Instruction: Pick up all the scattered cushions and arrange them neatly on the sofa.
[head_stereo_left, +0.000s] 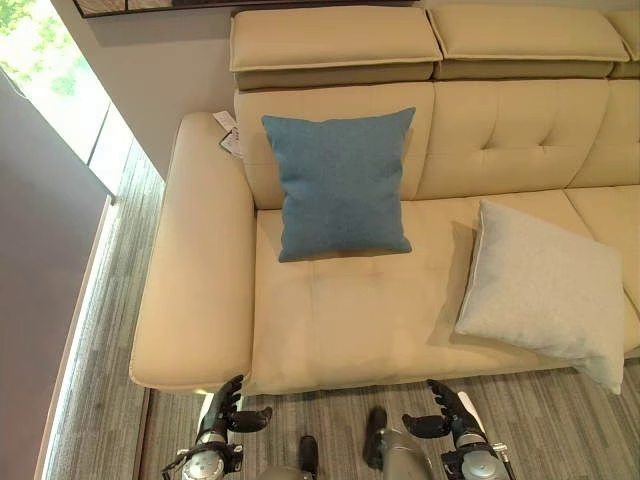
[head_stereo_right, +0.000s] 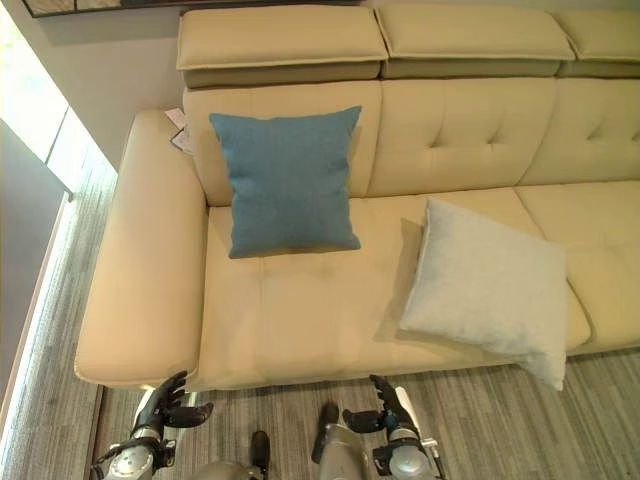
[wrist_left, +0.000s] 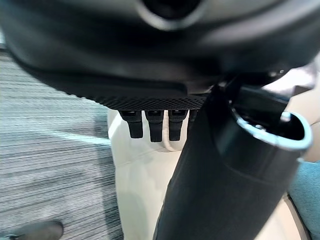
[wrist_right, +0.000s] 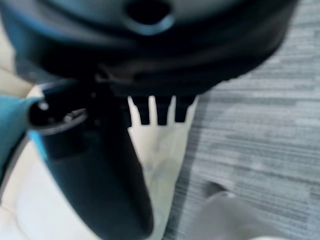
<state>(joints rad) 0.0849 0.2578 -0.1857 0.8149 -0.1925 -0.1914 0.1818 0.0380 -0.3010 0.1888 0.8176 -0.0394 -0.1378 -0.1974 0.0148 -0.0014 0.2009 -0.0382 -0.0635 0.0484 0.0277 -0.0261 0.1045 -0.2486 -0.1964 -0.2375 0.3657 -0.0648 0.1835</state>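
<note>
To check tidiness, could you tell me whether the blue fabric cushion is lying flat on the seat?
No, the blue fabric cushion stands propped against the beige sofa's backrest.

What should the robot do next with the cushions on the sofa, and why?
Probably reach the right hand toward the grey cushion. It lies tilted on the sofa seat with a corner hanging past the front edge, while the blue cushion already stands against the backrest. Both hands, left hand included, hold nothing.

Blue cushion (head_stereo_left: 342, 183) upright against backrest; grey cushion (head_stereo_left: 545, 290) on sofa (head_stereo_left: 340, 330).
</note>
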